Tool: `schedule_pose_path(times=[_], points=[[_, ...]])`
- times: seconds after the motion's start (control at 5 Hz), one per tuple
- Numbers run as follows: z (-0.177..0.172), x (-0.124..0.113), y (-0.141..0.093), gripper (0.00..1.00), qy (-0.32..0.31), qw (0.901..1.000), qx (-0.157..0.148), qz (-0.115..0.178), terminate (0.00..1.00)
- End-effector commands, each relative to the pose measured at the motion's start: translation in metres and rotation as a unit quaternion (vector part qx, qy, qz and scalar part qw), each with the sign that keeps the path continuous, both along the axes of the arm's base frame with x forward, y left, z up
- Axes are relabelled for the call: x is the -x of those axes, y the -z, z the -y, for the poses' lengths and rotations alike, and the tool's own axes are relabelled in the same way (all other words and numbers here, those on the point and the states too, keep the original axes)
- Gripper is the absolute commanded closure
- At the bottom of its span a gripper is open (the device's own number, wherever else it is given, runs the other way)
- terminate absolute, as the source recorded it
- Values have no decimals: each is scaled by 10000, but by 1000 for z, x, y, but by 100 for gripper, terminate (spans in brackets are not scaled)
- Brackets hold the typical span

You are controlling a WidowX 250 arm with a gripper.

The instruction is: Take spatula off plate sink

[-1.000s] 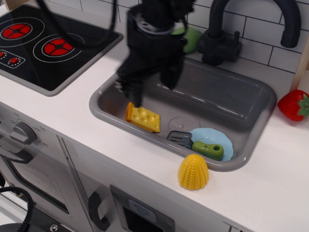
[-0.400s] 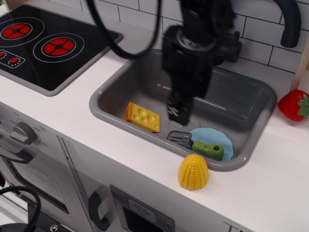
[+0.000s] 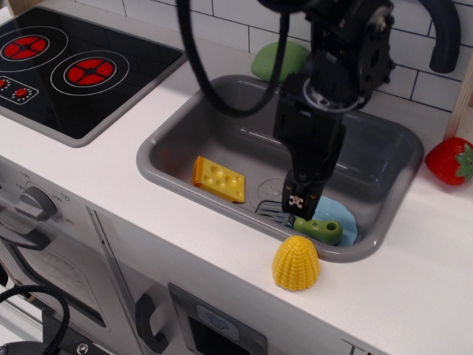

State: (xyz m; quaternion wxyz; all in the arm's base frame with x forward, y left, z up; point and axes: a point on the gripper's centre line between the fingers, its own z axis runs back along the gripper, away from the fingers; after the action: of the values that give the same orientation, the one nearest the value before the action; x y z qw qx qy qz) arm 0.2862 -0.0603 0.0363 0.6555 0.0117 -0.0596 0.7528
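Observation:
The spatula lies at the front right of the grey sink [image 3: 171, 126]. Its grey slotted blade [image 3: 272, 213] rests on the sink floor and its green handle [image 3: 319, 230] rests on the light-blue plate [image 3: 342, 215]. My black gripper [image 3: 298, 205] points down, with its tips just above where the blade meets the handle. It looks open and holds nothing. I see its fingers [image 3: 295, 201] nearly edge-on, so the gap between them is hard to make out. The arm hides the left part of the plate.
A yellow cheese wedge [image 3: 219, 180] lies in the sink to the left of the spatula. A yellow corn piece [image 3: 295, 262] stands on the counter at the sink's front rim. A strawberry [image 3: 451, 160] is at the right, a green object [image 3: 279, 59] and black faucet [image 3: 436, 29] behind, and a stovetop [image 3: 66, 70] at the left.
My gripper has moved right and down, from above the cheese wedge at the sink's left to just over the spatula. The spatula, plate and cheese have not moved.

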Motion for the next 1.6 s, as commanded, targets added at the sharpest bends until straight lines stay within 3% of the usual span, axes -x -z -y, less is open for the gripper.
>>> schedule_pose_path(times=[0.0,0.6,1.2,1.4], points=[[1,-13,9,0,-92,9996,-103,248,0],[11,-9,30,0,-13,9993,-225,298,0],[13,-6,43,0,123,9993,-314,170,0],[12,-7,43,100,107,9995,-261,138,0]])
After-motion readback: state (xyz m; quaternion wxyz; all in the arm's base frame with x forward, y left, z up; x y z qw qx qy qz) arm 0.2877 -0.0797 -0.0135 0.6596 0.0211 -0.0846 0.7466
